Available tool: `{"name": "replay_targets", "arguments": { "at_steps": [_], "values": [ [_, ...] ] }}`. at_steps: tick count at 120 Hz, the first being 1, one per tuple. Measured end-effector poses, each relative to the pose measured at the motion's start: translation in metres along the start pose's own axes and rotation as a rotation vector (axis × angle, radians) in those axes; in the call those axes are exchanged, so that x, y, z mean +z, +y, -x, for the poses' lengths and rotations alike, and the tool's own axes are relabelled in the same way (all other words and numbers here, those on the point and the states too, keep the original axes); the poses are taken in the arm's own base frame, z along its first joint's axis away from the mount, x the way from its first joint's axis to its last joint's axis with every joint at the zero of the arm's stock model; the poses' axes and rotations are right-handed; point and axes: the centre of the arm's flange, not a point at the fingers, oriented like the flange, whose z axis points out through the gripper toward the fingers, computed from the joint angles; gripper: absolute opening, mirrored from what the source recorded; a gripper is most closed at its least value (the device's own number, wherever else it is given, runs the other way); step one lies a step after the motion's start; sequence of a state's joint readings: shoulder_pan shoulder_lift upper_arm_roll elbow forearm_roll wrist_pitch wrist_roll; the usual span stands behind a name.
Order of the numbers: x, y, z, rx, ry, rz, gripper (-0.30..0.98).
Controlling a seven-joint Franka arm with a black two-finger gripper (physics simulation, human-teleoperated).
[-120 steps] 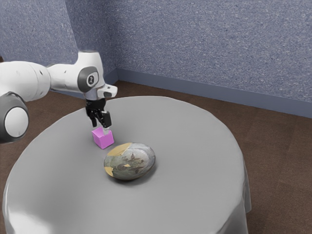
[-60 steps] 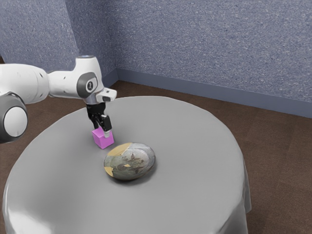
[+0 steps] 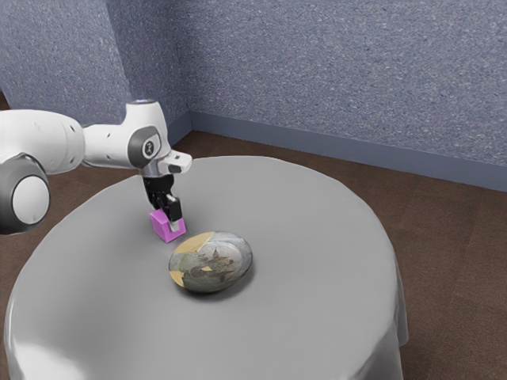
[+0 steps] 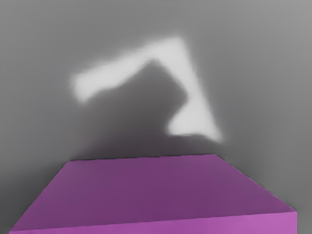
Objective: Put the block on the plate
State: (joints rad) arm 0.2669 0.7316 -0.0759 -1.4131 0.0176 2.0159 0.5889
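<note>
Well, the pink-magenta cube (image 3: 168, 229) is on the grey tablecloth (image 3: 293, 317), at about 10 o'clock from the patterned oval plate (image 3: 211, 263), near its rim but apart from it. The black 2-finger gripper (image 3: 166, 217) is down at the cube, overlapping its upper part in the exterior view, with the hand above it tilted slightly. I cannot tell whether the gripper is open or closed on the cube; it may be touching it, but the contact is too small to read.

The white Franka arm (image 3: 107, 146) enters from about 10 o'clock in the exterior view. The plate lies close to the middle of the round table, its decorated face a mix of tan, grey and green. The speckled blue wall (image 3: 333, 71) stands toward 12 o'clock, and brown flooring (image 3: 451, 253) shows toward 4 o'clock.

In the wrist view, the cube's flat top lies close under the hand, a dark shadow between it and a bright patch of light (image 4: 192, 109) on the cloth.
</note>
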Motion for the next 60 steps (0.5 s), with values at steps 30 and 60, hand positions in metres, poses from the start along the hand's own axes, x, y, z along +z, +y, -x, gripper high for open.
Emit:
{"name": "replay_targets", "arguments": {
  "at_steps": [30,60],
  "values": [
    [-0.008,0.003,-0.001,0.014,0.006,-0.015,0.41],
    [-0.057,0.059,0.001,0.074,0.034,-0.045,0.38]
  ]
}}
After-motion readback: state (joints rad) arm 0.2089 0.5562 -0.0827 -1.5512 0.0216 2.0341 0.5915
